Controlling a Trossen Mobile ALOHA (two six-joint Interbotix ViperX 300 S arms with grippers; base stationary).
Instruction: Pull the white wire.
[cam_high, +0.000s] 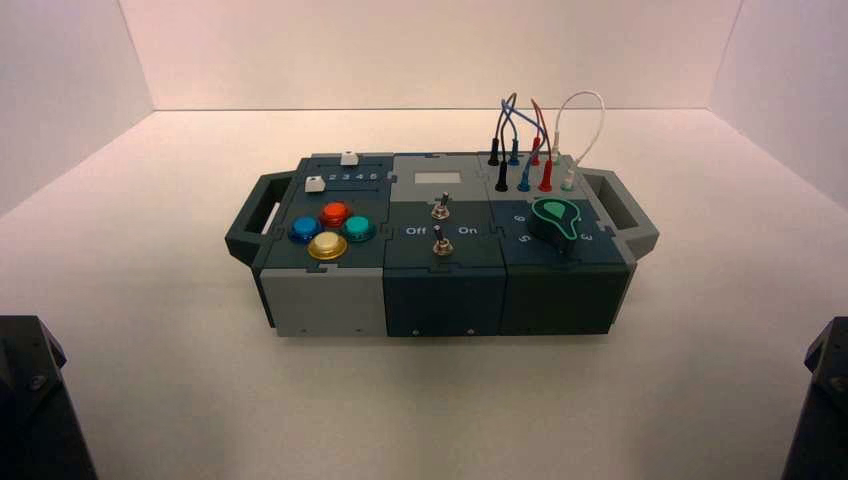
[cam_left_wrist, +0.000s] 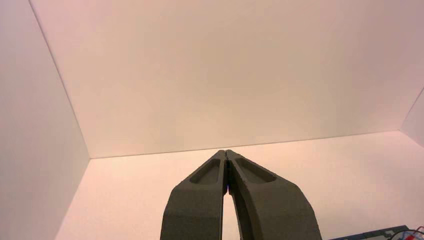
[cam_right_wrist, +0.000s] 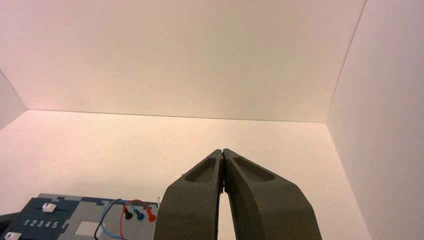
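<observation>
- The white wire, a thin pale jumper cable in a tall arched loop (cam_high: 583, 93), stands at the far right corner of the box, its two small whitish tapered plugs (cam_high: 568, 183) seated in the light grey panel, one nearer the robot and one farther off.
- The box itself, dark and grey with an open handle at either end (cam_high: 445, 300), sits on the pale tabletop (cam_high: 170, 300).
- Just left of the white wire I see a red looped wire (cam_high: 545, 180), then a blue looped wire (cam_high: 524, 183) and a black looped wire (cam_high: 502, 180), their arcs crossing.
- The left gripper, dark with tapering fingers (cam_left_wrist: 226, 152), is narrow, tips together and nothing between them; its arm waits at the near left, well apart from the box.
- The right gripper, dark and tapering too (cam_right_wrist: 223, 151), is likewise closed on nothing, its arm at the near right, also well apart from the white wire.
- On the box's left part are two white sliders (cam_high: 349, 158) with 1 2 3 4 5 between them, and nearer, four round buttons: red (cam_high: 335, 213), blue (cam_high: 306, 230), green (cam_high: 358, 228) and yellow (cam_high: 327, 245).
- Two metal toggle switches (cam_high: 442, 246) stand mid-box; a dark, green-edged knob (cam_high: 554, 222) sits to their right.
</observation>
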